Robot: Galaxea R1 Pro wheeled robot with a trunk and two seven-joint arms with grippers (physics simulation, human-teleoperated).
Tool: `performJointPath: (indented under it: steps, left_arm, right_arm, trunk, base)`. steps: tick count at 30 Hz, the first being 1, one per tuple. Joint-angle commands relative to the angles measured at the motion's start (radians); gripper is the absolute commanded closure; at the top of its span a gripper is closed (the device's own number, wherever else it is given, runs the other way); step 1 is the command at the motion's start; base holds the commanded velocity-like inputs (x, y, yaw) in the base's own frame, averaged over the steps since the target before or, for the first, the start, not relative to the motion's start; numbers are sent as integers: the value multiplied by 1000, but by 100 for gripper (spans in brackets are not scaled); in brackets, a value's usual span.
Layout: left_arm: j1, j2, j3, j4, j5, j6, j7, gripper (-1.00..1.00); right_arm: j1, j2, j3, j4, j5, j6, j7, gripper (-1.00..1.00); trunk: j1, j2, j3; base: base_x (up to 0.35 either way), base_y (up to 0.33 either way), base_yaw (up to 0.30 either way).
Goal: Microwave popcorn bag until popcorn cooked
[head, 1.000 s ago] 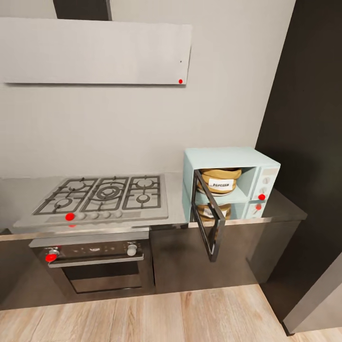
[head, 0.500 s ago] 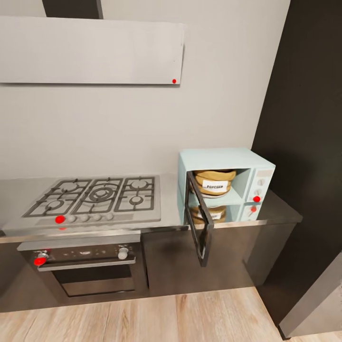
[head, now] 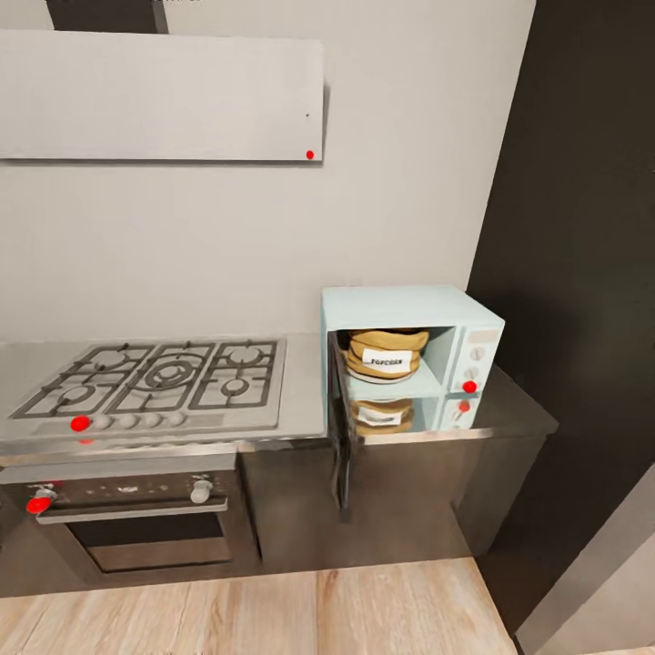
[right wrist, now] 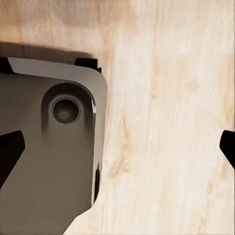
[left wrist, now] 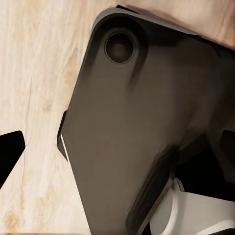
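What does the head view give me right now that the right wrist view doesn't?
Head view: the microwave on the countertop, its door swung open, the popcorn bag sitting inside, plus the gas hob and built-in oven.

Right wrist view: the right end effector with its fingertips spread wide apart, holding nothing, hanging over the robot's dark base.

Shared: the pale wooden floor.

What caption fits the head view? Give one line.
Popcorn bag sits inside the open mint microwave on the steel countertop, beside the gas hob.
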Motion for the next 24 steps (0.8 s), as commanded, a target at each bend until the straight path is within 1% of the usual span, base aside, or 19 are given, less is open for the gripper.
performJointPath:
  steps: [1, 5, 16, 24]
  left_arm:
    - [0, 0, 1, 0, 3, -3, 3, -100]
    - [0, 0, 1, 0, 3, -3, 3, -100]
    - [0, 0, 1, 0, 3, -3, 3, -100]
    - [0, 0, 1, 0, 3, -3, 3, -100]
  right_arm:
    - [-1, -1, -9, 3, 7, -6, 2, -100]
    - [-1, -1, -7, 3, 7, -6, 2, -100]
    - [-1, 1, -7, 3, 8, -7, 2, -100]
    - [-1, 1, -7, 3, 11, -8, 1, -100]
  trunk:
    - [0, -1, -1]
    - [0, -1, -1]
    - [0, -1, -1]
    - [0, -1, -1]
  base:
    - [0, -262, 244]
    - [0, -132, 261]
    - [0, -6, 264]
    - [0, 0, 25]
